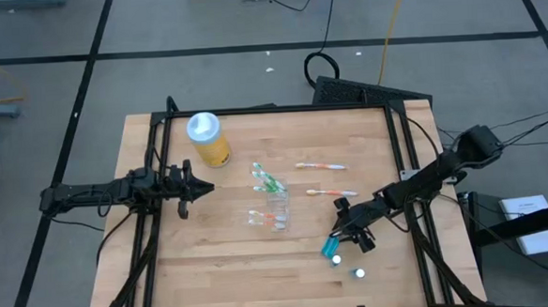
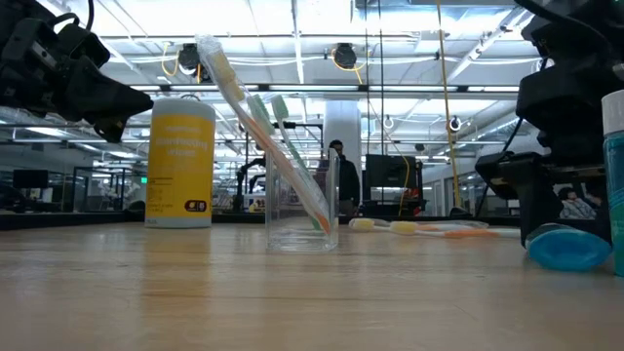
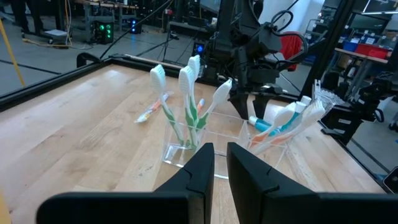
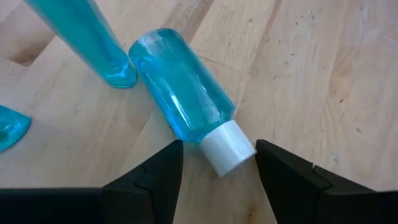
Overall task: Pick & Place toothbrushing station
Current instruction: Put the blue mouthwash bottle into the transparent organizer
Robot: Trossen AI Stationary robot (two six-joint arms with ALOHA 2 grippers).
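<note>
A small clear plastic cup (image 1: 277, 210) stands near the table's middle. It holds several green, orange and white toothbrushes (image 3: 189, 99), heads up, leaning on its rim. Two more toothbrushes (image 1: 322, 167) lie flat beyond it. A teal tube (image 4: 180, 93) lies on its side at the near right. My right gripper (image 4: 217, 165) is open just above it, one finger on either side of the white cap (image 4: 227, 146); I cannot tell whether they touch it. Another teal tube (image 4: 93, 37) stands beside it. My left gripper (image 1: 196, 186) is shut and empty, left of the cup.
A yellow bottle with a pale blue lid (image 1: 207, 138) stands at the far left, near my left gripper. A third teal tube with a white cap (image 1: 359, 272) is near the front edge. Black frame rails (image 1: 401, 166) run along the table's sides. Bare wood lies at the near left.
</note>
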